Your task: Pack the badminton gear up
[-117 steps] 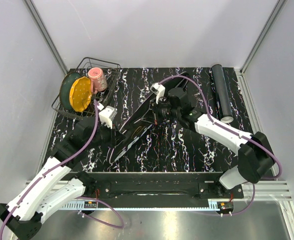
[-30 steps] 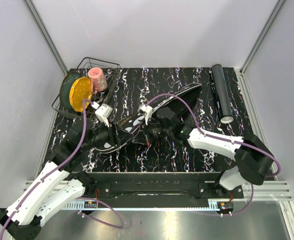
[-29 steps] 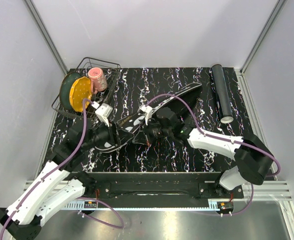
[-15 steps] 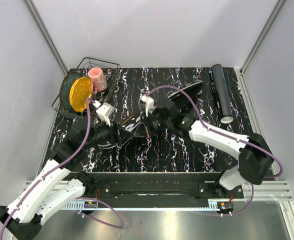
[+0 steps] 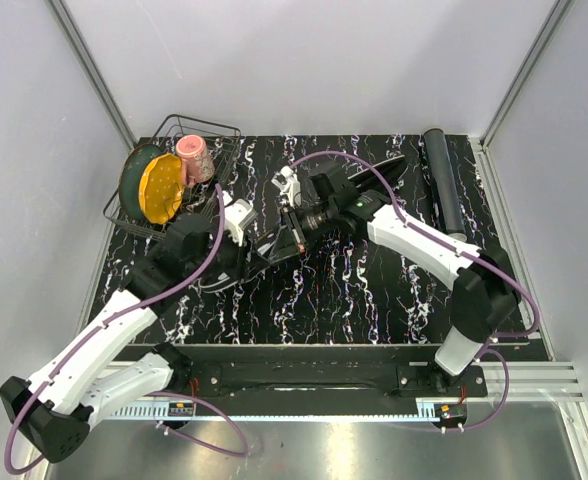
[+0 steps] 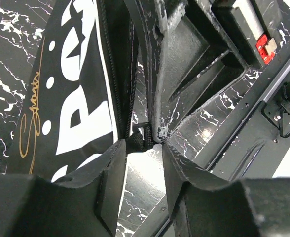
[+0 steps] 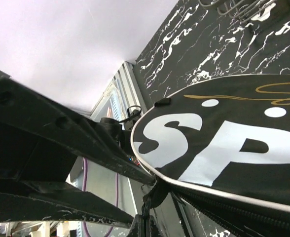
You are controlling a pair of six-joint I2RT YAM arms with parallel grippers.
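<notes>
From overhead I see the racket bag (image 5: pixel 389 170) lying on a slant across the middle of the marbled table (image 5: pixel 354 300), narrow end toward the upper right. Both arms meet over its wide end left of centre. The left gripper (image 5: pixel 252 258) and right gripper (image 5: pixel 292 240) sit so close together there that this view gives me neither jaw state.

The left wrist camera sorts that out. My left fingers (image 6: pixel 108 182) stand partly apart at the bottom of the frame, with bare table showing through the gap and nothing clamped between them. Just above their tips is a black pull tab (image 6: pixel 141 138) at the end of the bag's zip, touching the left-hand fingertip. The right gripper comes down from the top of that frame, its tips apart, one of them right beside the tab. "SPORT" lettering fills the left of the frame.

The right wrist camera shows what the others hide: its fingers, at lower left, stand apart beside a dark fold at the bag's piped edge, below the big white "SP". I cannot tell whether that fold is the tab itself.

Only the overhead view shows the long black tube (image 5: pixel 440 185) lying at the upper right. It also shows the wire basket (image 5: pixel 214 135) at the upper left, holding a yellow plate (image 5: pixel 161 188), a green plate (image 5: pixel 134 175) and a pink cup (image 5: pixel 193 158).
</notes>
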